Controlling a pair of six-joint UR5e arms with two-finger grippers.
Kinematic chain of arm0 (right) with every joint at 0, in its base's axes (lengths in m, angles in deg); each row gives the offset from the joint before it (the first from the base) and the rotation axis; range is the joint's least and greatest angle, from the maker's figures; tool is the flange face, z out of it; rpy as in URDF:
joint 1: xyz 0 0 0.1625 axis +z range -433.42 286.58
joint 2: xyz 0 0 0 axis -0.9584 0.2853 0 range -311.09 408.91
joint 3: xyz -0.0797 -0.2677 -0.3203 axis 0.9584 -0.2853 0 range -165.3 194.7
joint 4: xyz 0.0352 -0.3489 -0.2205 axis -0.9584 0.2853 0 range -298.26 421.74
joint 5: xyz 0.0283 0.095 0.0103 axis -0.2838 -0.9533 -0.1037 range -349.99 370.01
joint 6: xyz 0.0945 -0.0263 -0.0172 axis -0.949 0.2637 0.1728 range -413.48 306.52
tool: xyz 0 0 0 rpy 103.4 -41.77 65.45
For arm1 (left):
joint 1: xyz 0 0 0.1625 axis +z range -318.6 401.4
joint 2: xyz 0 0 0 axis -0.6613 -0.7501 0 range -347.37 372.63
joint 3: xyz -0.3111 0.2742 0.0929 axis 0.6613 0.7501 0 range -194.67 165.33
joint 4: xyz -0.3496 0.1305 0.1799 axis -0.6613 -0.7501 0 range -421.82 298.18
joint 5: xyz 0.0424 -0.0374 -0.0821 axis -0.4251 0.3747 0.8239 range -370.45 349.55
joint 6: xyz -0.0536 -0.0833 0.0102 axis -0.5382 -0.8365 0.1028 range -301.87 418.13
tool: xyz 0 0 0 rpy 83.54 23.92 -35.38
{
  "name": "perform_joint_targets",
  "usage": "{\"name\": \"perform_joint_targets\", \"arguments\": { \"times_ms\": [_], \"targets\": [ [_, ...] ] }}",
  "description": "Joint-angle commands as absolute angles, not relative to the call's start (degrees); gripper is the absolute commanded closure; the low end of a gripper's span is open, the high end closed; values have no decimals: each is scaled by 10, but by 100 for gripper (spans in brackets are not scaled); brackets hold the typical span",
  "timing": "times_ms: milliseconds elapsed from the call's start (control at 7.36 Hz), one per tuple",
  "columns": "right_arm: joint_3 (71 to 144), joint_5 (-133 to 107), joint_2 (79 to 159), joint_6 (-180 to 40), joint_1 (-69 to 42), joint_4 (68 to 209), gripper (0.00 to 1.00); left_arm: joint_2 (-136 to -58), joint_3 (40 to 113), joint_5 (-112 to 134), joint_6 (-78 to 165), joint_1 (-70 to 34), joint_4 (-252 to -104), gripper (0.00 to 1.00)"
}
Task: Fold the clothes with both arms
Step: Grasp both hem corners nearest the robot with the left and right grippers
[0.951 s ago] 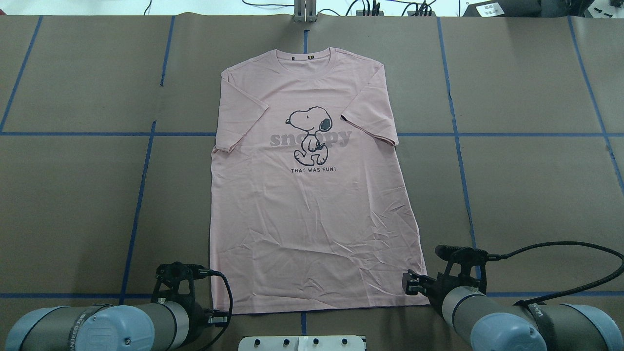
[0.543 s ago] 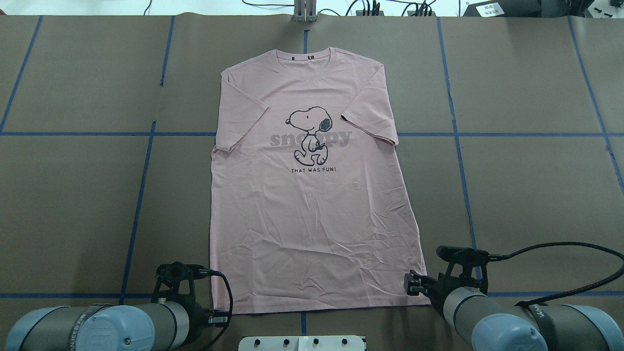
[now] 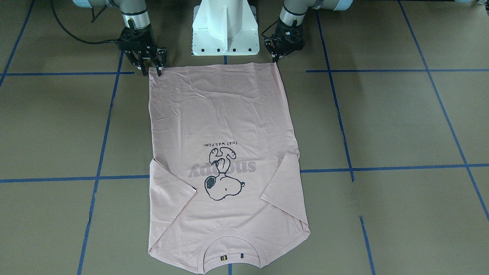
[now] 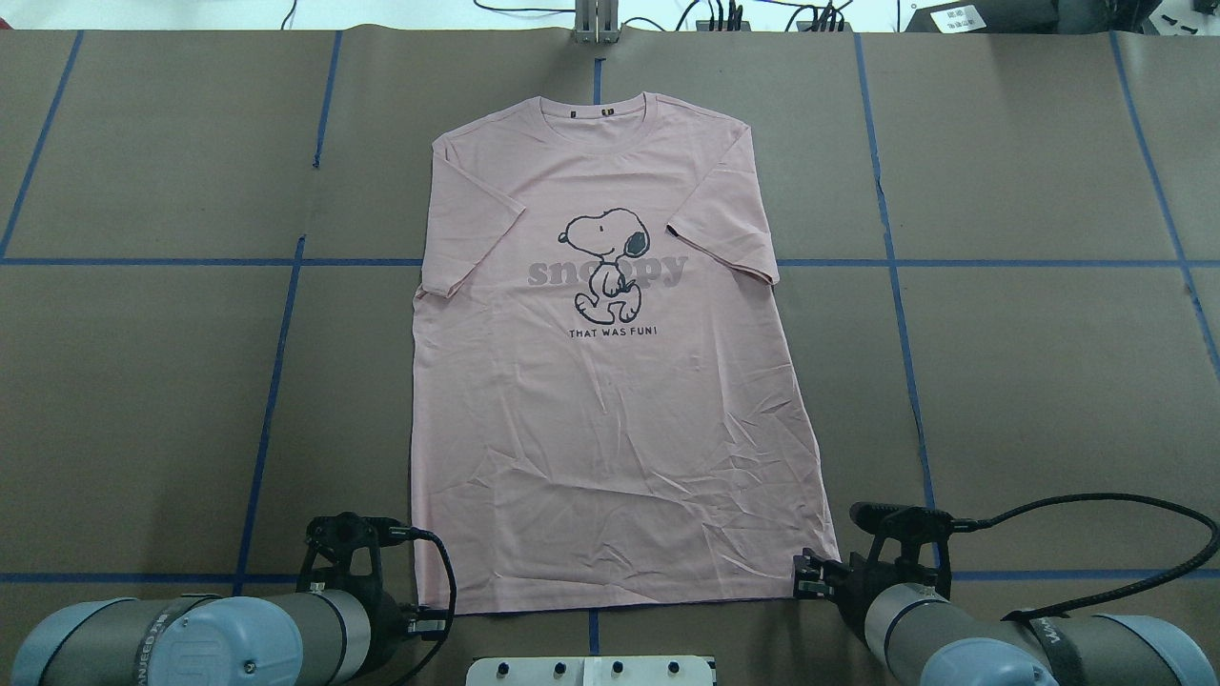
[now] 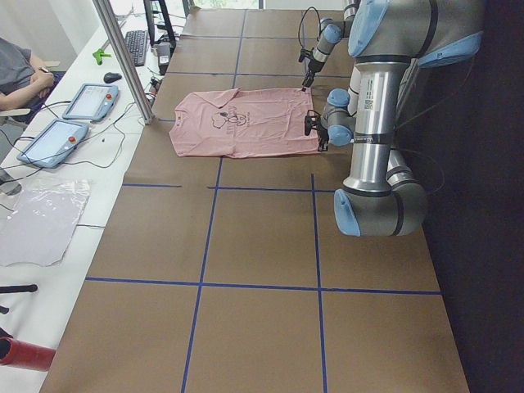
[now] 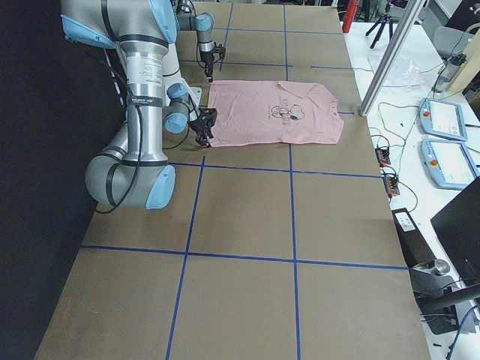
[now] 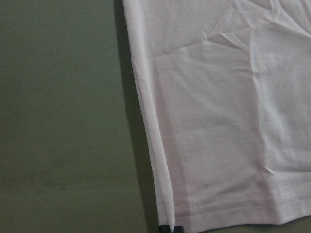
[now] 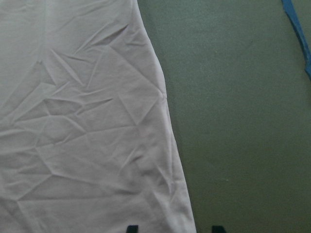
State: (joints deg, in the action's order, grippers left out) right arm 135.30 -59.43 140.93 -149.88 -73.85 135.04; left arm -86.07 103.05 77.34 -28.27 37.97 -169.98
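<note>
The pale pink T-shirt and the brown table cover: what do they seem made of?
The pale pink T-shirt looks like soft matte knit, perhaps cotton: fine creases, stitched hem. The brown table cover seems matte paper, uncertain: flat, dull, sheet edges showing.

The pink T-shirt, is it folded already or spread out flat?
Body spread flat, both sleeves folded in. The T-shirt lies print up on the table, its whole length from collar to hem showing, both sleeves visible.
</note>
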Motion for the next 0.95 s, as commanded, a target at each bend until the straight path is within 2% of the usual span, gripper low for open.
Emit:
{"name": "perform_joint_targets", "arguments": {
  "times_ms": [0, 136, 272, 407, 815],
  "targets": [
    [1353, -589, 1409, -1503, -748, 1350, 47, -861, 1031, 773, -283, 380, -1700, 100],
    [1353, -588, 1409, -1503, -749, 1350, 65, -860, 1032, 773, -284, 379, -1700, 100],
    [1353, -587, 1411, -1503, -749, 1350, 89, -861, 1032, 773, -284, 380, -1700, 100],
    [1353, -585, 1415, -1503, -749, 1350, 100, -861, 1032, 773, -284, 379, -1701, 100],
    [1355, -584, 1418, -1503, -748, 1350, 100, -861, 1034, 772, -284, 380, -1701, 100]
  ]
}}
